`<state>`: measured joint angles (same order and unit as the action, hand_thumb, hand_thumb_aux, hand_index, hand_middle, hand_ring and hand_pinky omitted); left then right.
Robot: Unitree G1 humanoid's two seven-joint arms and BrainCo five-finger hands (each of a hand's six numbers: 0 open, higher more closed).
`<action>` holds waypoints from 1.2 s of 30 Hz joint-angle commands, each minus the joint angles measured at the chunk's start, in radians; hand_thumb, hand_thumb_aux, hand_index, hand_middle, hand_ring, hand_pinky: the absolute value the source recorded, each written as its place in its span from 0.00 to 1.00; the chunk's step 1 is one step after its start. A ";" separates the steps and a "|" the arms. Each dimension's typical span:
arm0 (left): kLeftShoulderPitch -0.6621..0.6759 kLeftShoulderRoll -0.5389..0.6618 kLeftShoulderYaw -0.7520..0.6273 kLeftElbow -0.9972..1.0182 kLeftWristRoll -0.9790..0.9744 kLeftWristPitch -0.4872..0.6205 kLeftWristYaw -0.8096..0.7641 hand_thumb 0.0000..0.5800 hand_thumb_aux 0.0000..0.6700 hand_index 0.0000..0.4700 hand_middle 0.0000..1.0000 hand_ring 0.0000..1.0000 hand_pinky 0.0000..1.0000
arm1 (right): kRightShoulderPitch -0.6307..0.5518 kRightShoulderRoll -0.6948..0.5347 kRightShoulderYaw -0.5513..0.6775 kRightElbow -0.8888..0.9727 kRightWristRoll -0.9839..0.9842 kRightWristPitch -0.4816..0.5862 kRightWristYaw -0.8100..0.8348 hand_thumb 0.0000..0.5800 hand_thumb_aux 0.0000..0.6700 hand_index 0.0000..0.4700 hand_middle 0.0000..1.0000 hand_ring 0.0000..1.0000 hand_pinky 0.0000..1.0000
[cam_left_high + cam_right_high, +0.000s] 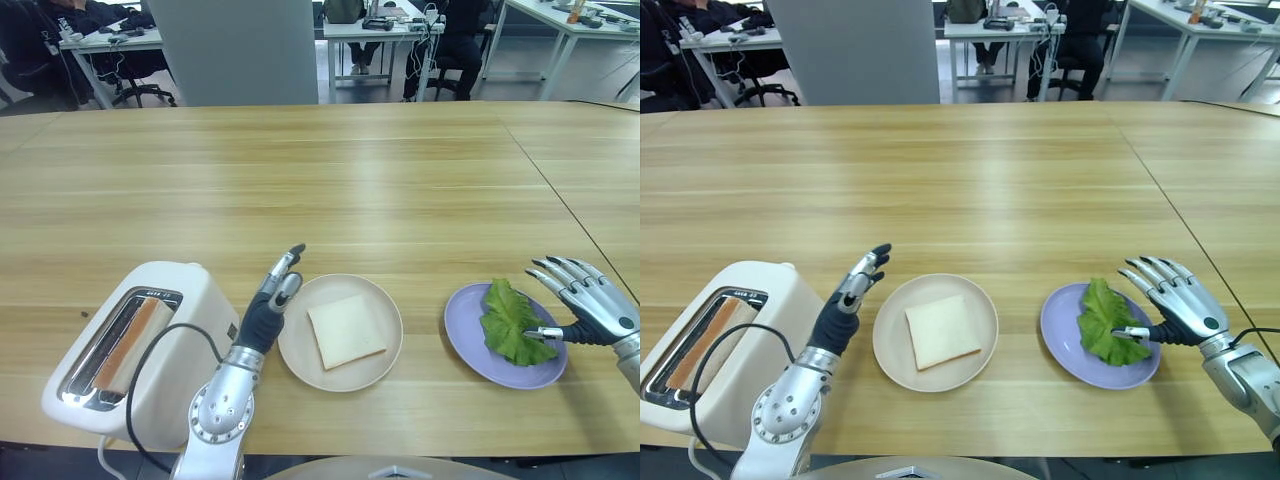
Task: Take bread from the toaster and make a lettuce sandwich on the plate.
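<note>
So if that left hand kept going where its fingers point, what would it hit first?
Probably nothing: the left hand points away over bare table, with the toaster to its left and the plate with bread to its right.

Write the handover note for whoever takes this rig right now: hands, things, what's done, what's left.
Left hand: open and empty, between the toaster and the beige plate.
Right hand: open, fingers spread at the right side of the purple plate, thumb tip at the lettuce, no grasp yet.
Done: one bread slice lies on the beige plate.
Left: put the lettuce on that slice, then the second slice, now in the toaster slot, on top.
</note>
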<state>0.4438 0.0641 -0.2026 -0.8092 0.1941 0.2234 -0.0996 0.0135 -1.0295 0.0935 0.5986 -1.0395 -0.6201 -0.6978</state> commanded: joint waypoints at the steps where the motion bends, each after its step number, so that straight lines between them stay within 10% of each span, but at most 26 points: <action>1: 0.057 -0.015 -0.006 -0.046 -0.013 -0.107 0.044 0.00 0.00 0.00 0.00 0.00 0.00 | -0.052 -0.021 0.108 0.096 -0.089 -0.005 -0.132 0.00 0.00 0.00 0.00 0.00 0.00; 18: 0.136 -0.008 -0.045 0.007 0.037 -0.203 0.086 0.00 0.00 0.00 0.00 0.00 0.00 | -0.255 0.040 0.420 0.405 -0.158 0.040 -0.281 0.00 0.00 0.00 0.00 0.00 0.00; 19: 0.137 -0.009 -0.052 0.009 0.041 -0.203 0.086 0.00 0.00 0.00 0.00 0.00 0.00 | -0.265 0.045 0.433 0.424 -0.158 0.042 -0.285 0.70 0.45 0.45 0.00 0.00 0.00; 20: 0.138 -0.008 -0.059 0.011 0.046 -0.202 0.087 0.00 0.00 0.00 0.00 0.00 0.00 | -0.274 0.047 0.445 0.437 -0.156 0.043 -0.289 0.85 0.61 0.60 0.00 0.00 0.00; 22: 0.139 -0.006 -0.067 0.015 0.050 -0.202 0.088 0.00 0.00 0.00 0.00 0.00 0.00 | -0.285 0.051 0.466 0.458 -0.150 0.045 -0.298 0.94 0.76 0.75 0.00 0.00 0.00; 23: 0.139 -0.006 -0.069 0.016 0.047 -0.201 0.088 0.00 0.00 0.00 0.00 0.00 0.00 | -0.290 0.052 0.474 0.464 -0.148 0.046 -0.302 1.00 1.00 0.98 0.00 0.00 0.00; 36: 0.145 -0.004 -0.101 0.058 0.050 -0.208 0.097 0.00 0.00 0.00 0.00 0.00 0.00 | -0.291 0.048 0.511 0.454 -0.096 0.038 -0.323 1.00 1.00 0.98 0.00 0.00 0.00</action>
<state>0.5811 0.0546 -0.2990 -0.7739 0.2388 0.0157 -0.0060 -0.2799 -0.9844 0.5916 1.0579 -1.1459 -0.5784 -1.0252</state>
